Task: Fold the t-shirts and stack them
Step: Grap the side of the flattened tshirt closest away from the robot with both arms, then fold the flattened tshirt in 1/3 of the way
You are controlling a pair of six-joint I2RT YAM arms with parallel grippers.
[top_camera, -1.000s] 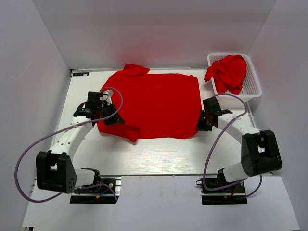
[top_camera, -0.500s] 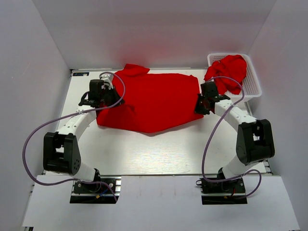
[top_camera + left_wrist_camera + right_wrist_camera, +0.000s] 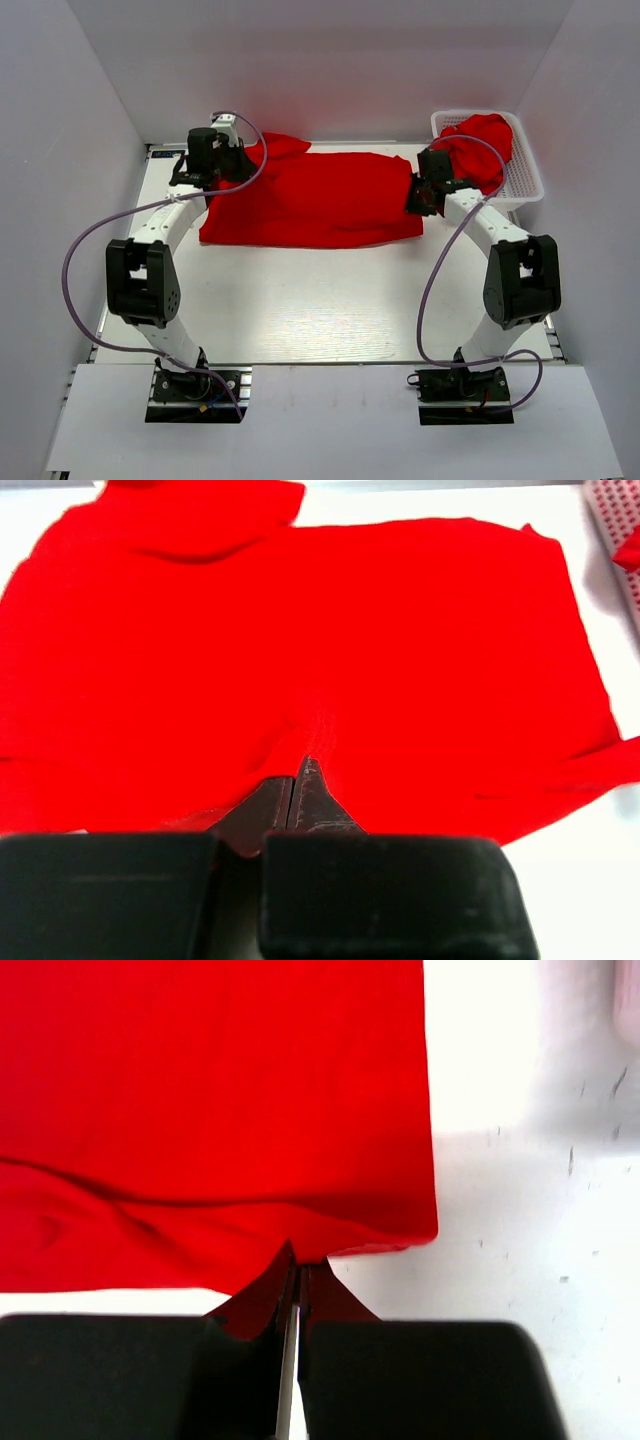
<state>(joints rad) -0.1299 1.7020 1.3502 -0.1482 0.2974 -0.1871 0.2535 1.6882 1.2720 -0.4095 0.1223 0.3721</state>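
A red t-shirt (image 3: 315,200) lies on the table, folded in half into a wide band. My left gripper (image 3: 228,162) is shut on its cloth at the far left; in the left wrist view the shut gripper (image 3: 293,780) pinches the red t-shirt (image 3: 320,630). My right gripper (image 3: 418,195) is shut on the shirt's right edge; in the right wrist view the gripper (image 3: 297,1265) pinches a fold of the t-shirt (image 3: 220,1080). More crumpled red t-shirts (image 3: 478,145) lie in the basket.
A white plastic lattice basket (image 3: 525,175) stands at the far right corner, close behind my right gripper. White walls enclose the table (image 3: 320,300) on three sides. Purple cables loop from both arms.
Both grippers have carried the shirt's near edge away from the bases to the far side, folding the flat shirt in half. Both arms are now stretched out.
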